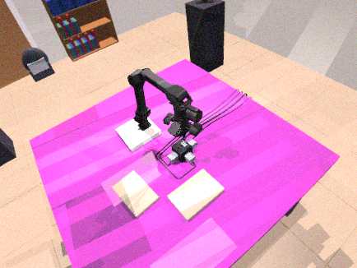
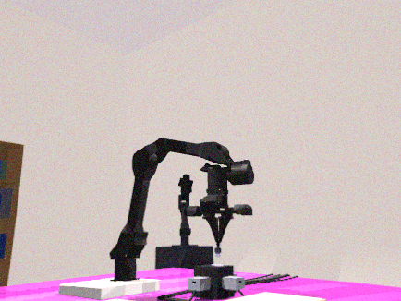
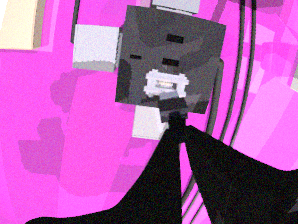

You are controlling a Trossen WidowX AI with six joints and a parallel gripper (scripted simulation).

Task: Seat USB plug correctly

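The power cube (image 1: 178,147) (image 2: 213,272) (image 3: 150,35) is a dark block with white-grey plugs on its sides. In the wrist view its top shows a white-rimmed socket (image 3: 166,84) and several dark slots. My gripper (image 2: 218,247) (image 3: 179,134) is shut on the USB plug (image 2: 217,252) (image 3: 172,104), a small dark body with a pale metal end pointing down. In the exterior view the plug hangs clear above the cube's top, with a gap between them. In the wrist view its metal end overlaps the near edge of the socket. Which way round the plug faces cannot be told.
White-grey side plugs (image 1: 173,157) (image 2: 233,282) (image 3: 95,47) stick out from the cube. Dark cables (image 1: 222,111) (image 3: 242,75) run beside and around it. Two cream slabs (image 1: 136,193) (image 1: 197,194) lie in front. The arm's white base plate (image 1: 133,137) (image 2: 83,290) is behind.
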